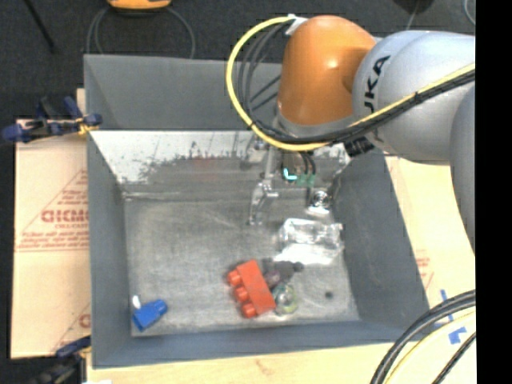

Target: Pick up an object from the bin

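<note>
Blue piece [149, 313] in the near-left corner; hand [290, 203] spread over the bin [106, 214].

We see the hand's 2 fingers standing apart with nothing between them, toward the far wall. Closest lies a crumpled clear plastic piece [309, 242], just on its near side and slightly right. Nearer us, a red brick [250, 289] runs far-left to near-right beside some small bits [284, 296]. We judge the pick needs a short move nearward.
</note>
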Controlling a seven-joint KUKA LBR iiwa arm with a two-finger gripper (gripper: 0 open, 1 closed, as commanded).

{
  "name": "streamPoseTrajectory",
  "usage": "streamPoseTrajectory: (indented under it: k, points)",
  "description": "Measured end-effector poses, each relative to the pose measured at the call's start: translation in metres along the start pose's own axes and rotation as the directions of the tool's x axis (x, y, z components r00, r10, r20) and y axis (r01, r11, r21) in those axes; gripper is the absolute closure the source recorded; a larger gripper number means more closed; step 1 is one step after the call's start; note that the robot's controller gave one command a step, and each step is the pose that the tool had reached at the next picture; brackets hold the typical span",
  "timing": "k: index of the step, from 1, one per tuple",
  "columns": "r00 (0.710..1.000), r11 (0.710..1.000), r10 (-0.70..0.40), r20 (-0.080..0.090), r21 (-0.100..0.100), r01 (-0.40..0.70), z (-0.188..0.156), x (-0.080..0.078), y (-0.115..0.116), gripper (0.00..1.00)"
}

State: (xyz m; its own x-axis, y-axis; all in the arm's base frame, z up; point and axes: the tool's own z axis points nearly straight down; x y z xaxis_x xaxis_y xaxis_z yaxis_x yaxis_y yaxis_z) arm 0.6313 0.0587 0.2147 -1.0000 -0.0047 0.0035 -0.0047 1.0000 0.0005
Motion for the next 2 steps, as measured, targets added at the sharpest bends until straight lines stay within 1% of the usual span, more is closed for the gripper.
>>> streamPoseTrajectory:
  k: [1, 2]
  points:
    - [0.999, 0.999, 0.053, -0.008, 0.0, -0.053, 0.103, 0.1, -0.028, 0.0]
    - [0.986, 0.986, 0.168, 0.013, -0.005, -0.168, 0.138, 0.097, -0.023, 0.0]
